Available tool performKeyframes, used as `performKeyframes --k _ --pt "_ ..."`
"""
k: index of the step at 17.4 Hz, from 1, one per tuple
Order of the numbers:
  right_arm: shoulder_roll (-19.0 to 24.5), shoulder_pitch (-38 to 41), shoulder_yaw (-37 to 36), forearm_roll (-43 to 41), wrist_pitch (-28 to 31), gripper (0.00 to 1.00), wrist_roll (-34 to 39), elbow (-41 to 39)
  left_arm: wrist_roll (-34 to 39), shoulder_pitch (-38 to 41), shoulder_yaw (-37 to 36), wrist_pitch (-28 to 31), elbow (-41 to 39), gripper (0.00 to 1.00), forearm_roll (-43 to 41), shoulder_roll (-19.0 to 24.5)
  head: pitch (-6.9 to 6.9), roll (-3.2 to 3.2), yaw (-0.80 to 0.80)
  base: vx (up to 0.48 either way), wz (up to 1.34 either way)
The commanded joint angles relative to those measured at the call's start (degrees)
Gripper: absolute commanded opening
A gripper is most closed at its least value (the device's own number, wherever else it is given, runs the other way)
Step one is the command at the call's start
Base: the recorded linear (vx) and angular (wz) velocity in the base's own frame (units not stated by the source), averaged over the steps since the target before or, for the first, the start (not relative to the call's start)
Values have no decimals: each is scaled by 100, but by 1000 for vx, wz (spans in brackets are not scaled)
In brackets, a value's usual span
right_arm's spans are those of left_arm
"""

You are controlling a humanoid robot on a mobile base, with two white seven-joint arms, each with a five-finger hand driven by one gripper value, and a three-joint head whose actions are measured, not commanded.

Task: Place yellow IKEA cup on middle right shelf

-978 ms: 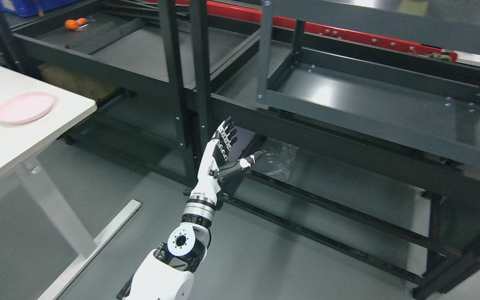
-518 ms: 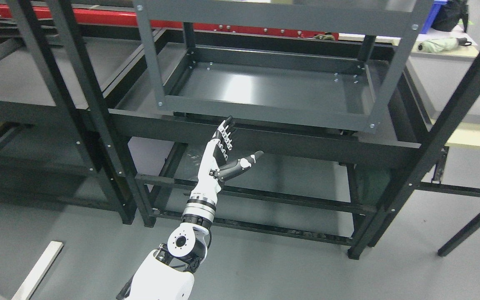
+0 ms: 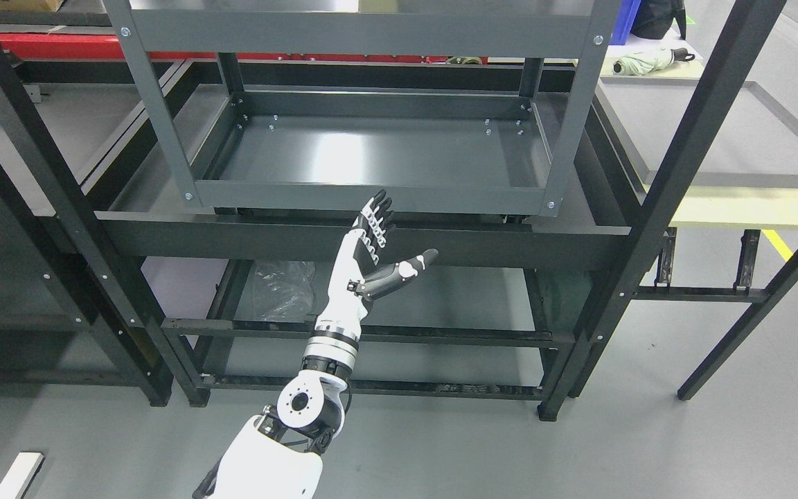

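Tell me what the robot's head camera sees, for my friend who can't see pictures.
A white robot arm reaches up from the bottom, its left hand open and empty, in front of a dark grey metal shelf rack. The shelves look bare except for crumpled clear plastic low down. No yellow cup shows.

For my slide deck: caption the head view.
Robot's left hand, open and empty, raised before a bare dark grey metal shelf.

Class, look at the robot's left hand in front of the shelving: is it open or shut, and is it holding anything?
Open and empty. The left hand has its fingers extended straight and the thumb spread sideways; nothing lies in the palm.
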Motion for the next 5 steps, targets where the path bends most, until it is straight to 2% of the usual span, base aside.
performKeyframes --k 1,5 --pt "-100 36 0 0 -3 99 -1 0 -4 -5 7 24 -65 99 0 100 0 0 0 36 -46" --pt "-100 36 0 0 -3 99 -1 0 -4 -23 7 24 -65 99 0 100 0 0 0 27 -73"
